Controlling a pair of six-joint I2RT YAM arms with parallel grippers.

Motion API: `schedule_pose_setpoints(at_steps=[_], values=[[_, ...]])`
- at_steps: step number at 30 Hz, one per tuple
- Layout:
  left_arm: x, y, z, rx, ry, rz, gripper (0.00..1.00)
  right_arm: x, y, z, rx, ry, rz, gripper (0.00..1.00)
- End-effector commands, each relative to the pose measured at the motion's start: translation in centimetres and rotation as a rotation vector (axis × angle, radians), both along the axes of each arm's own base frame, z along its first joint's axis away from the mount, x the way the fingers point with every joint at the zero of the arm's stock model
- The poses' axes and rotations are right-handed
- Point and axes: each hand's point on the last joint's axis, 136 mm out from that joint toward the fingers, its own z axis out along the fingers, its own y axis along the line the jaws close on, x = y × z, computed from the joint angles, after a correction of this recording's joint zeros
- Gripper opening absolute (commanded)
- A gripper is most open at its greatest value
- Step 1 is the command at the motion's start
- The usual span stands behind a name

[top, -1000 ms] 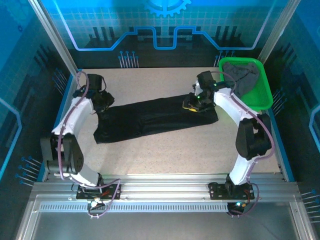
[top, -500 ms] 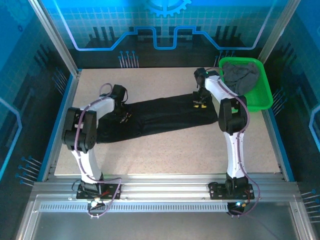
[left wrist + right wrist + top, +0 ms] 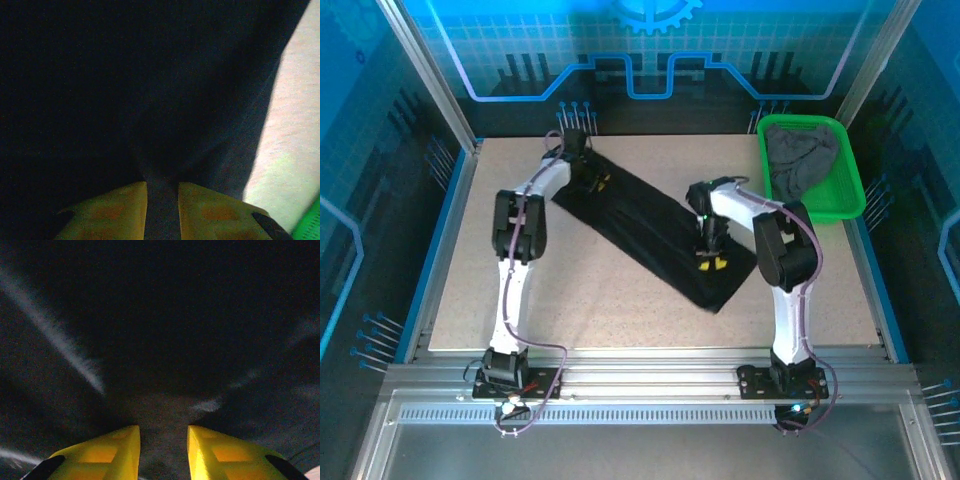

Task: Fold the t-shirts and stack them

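Mid-fold: left gripper (image 3: 597, 183) and right gripper (image 3: 712, 263) press on the black shirt (image 3: 650, 232), a slanting strip, far-left and near-right; next, likely, ends together.

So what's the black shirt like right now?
The black shirt is soft, plain dark cloth, gathered into a long narrow strip. It lies flat on the table, slanting from the far left to the near right. The left gripper presses on its far end, and the right gripper presses on it close to its near end.
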Motion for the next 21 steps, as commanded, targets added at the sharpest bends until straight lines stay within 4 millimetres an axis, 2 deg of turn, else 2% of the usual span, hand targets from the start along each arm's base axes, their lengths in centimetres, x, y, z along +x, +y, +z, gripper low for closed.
schedule_pose_setpoints(at_steps=[1,5,8,11,13,15,16,18,19,21], values=[[2.6,-6.5,0.5,-0.104,-0.087,-0.11,0.25,-3.6,3.7,-0.2,0.111,0.048,-0.181,0.32],[5.8,-10.7,1.2,-0.236,-0.213,-0.081,0.25,-4.5,8.1,-0.1,0.215,0.031,-0.339,0.32],[7.2,-12.4,2.8,-0.315,-0.303,-0.06,0.26,-4.2,11.0,0.7,0.297,0.04,-0.449,0.32],[7.8,-12.6,6.4,-0.349,-0.383,-0.082,0.28,-3.5,12.2,2.3,0.34,0.031,-0.505,0.32],[7.5,-12.2,10.2,-0.35,-0.429,-0.103,0.3,-3.0,11.6,3.8,0.331,-0.009,-0.514,0.32],[6.5,-11.2,14.3,-0.304,-0.482,-0.121,0.34,-2.4,10.6,5.7,0.338,-0.072,-0.509,0.33],[5.5,-10.5,16.6,-0.264,-0.51,-0.125,0.37,-2.1,9.8,6.8,0.34,-0.112,-0.492,0.34],[3.0,-9.5,19.7,-0.206,-0.542,-0.132,0.4,-1.7,8.3,8.7,0.344,-0.18,-0.438,0.38],[1.3,-9.2,20.4,-0.193,-0.534,-0.141,0.4,-1.7,7.3,9.2,0.338,-0.211,-0.401,0.41],[-2.6,-8.8,19.3,-0.176,-0.452,-0.173,0.4,-2.1,5.1,9.4,0.315,-0.26,-0.309,0.43]])
